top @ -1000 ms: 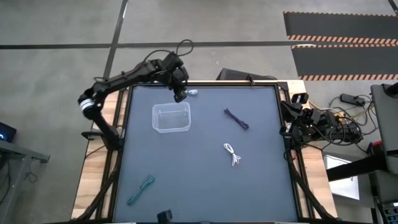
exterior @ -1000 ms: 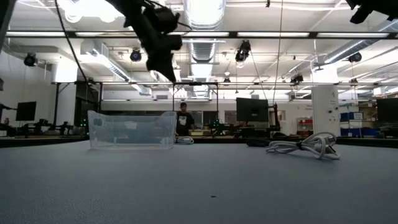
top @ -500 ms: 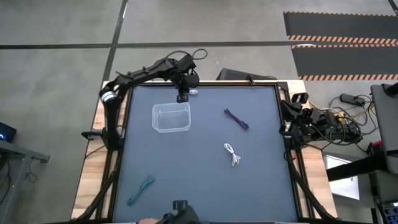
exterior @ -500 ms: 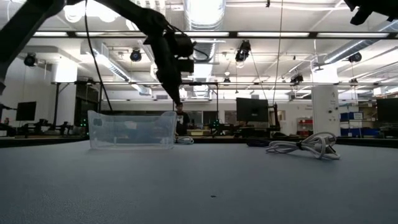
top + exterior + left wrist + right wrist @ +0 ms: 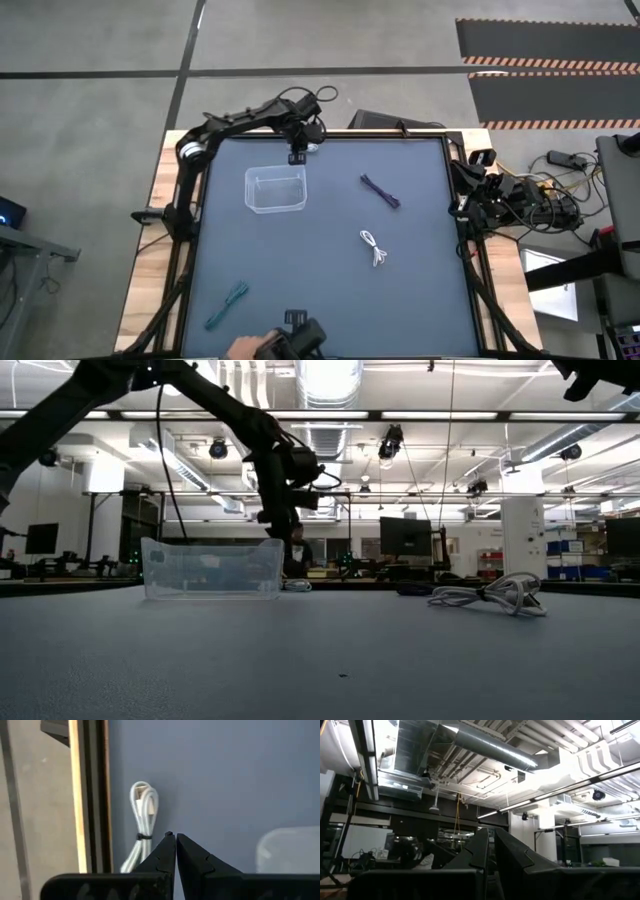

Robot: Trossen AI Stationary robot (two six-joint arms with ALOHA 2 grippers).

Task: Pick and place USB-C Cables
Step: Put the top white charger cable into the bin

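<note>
Hovering with jaws pressed together, the left gripper (image 5: 175, 837) partly hides a white cable (image 5: 142, 815) at the table (image 5: 320, 290) edge.

grey table (image 5: 300, 260), clear box (image 5: 275, 189), white cables (image 5: 375, 247), purple cable (image 5: 380, 191), teal cable (image 5: 227, 305)

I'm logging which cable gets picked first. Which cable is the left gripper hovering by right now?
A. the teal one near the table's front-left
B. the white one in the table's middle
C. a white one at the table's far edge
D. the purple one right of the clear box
C: the left gripper, fingers shut, points at the white cable beside the table's far edge.
</note>
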